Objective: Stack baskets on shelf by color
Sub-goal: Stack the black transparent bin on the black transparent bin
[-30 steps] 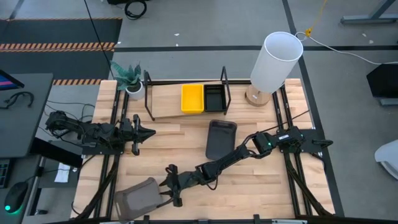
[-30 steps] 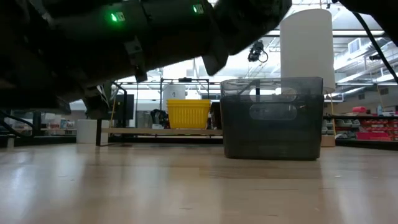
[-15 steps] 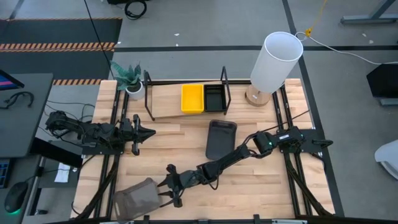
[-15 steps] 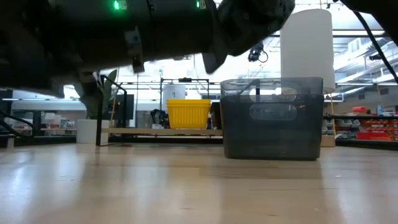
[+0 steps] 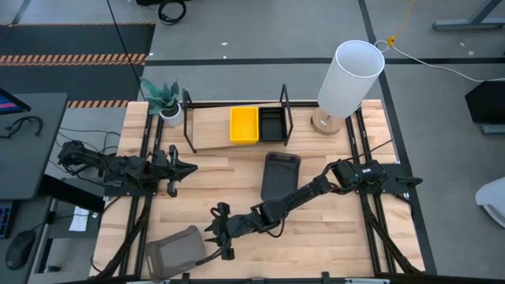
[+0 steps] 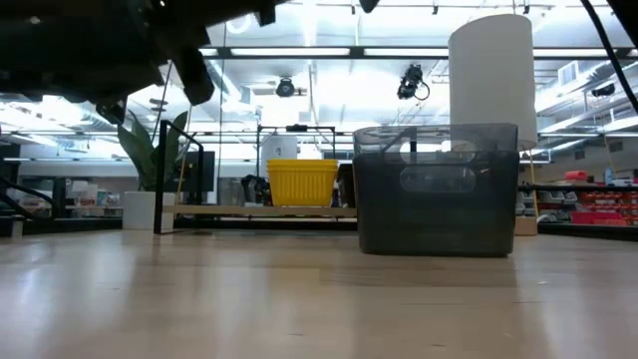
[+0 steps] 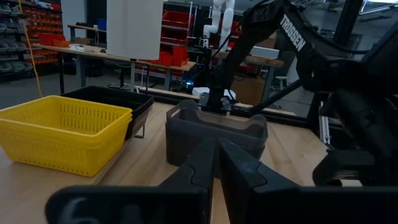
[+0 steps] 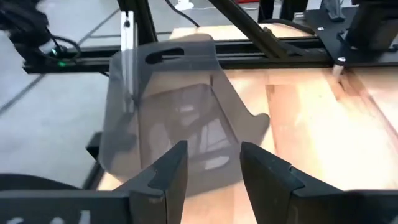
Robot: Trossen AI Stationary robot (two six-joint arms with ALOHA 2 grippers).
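A translucent grey basket (image 5: pixel 173 251) (image 8: pixel 168 106) sits tilted at the table's near-left corner. My right gripper (image 5: pixel 215 241) (image 8: pixel 211 165) is open, and its fingertips stand just before the basket's nearest wall. A second grey basket (image 5: pixel 280 175) (image 6: pixel 436 189) (image 7: pixel 214 127) stands upright mid-table. On the shelf (image 5: pixel 211 128), a yellow basket (image 5: pixel 244 125) (image 7: pixel 62 134) and a black basket (image 5: pixel 273 125) (image 7: pixel 109 99) sit side by side in one bay. My left gripper (image 5: pixel 180 168) (image 7: pixel 216 171) is shut and waits at the table's left. My right gripper is open, with its fingers (image 8: pixel 171 168) slanting down and pointing at the tilted grey basket's side wall (image 8: pixel 205 155). I cannot tell whether the fingertips touch that wall.
A white cylinder lamp (image 5: pixel 349 77) stands at the far right beside the shelf, and a small potted plant (image 5: pixel 164 99) at its far left. Black frame rails (image 8: pixel 249 59) run along the table's edges. Bare wood lies between the mid-table basket and the near edge.
My right arm has risen: in the low view it no longer fills the upper left of the picture. Its gripper stays close to the tilted grey basket, which has not moved.
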